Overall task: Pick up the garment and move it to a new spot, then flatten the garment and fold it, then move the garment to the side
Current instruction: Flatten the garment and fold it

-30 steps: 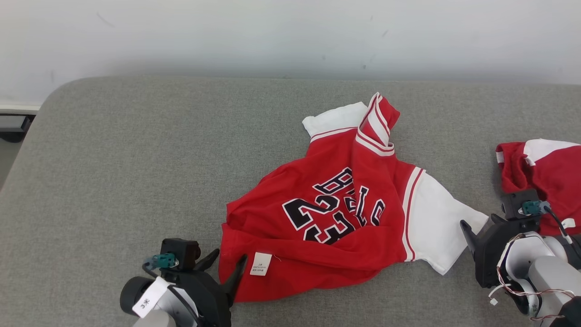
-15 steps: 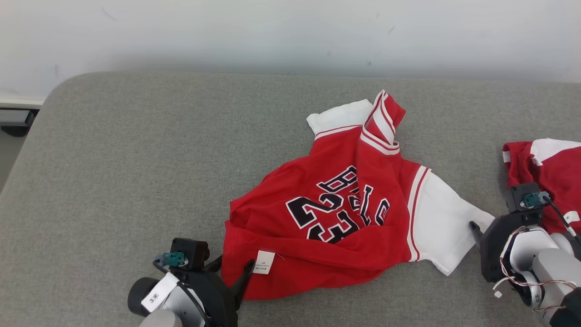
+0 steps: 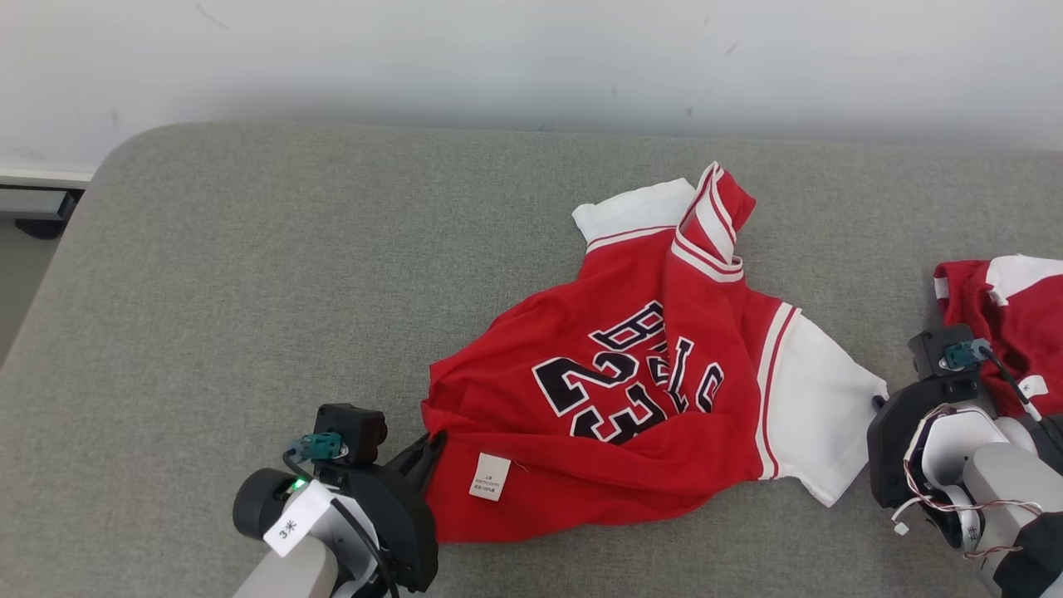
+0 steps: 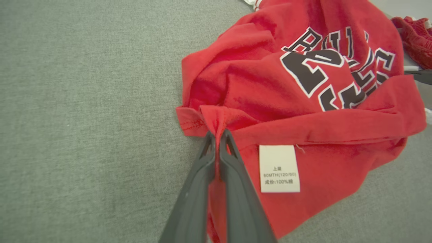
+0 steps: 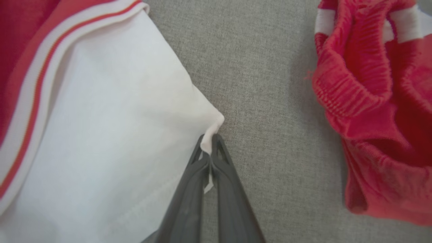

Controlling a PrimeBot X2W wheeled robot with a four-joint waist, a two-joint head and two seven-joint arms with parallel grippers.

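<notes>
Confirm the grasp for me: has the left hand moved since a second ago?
Yes. Measured against the jersey's label, the left hand has edged forward, up the head view, and shut on the jersey.

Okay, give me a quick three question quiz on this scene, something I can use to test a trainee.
1. True or false: the left end effector is shut on the red hem of the jersey.
2. Which part of the jersey does the right end effector pinch? A its collar, B a corner of its white sleeve, C its care label.
3. In the head view, what lies on the grey surface to the right of the jersey?

Key: 1 true. 2 B. 3 a second red and white garment.
</notes>
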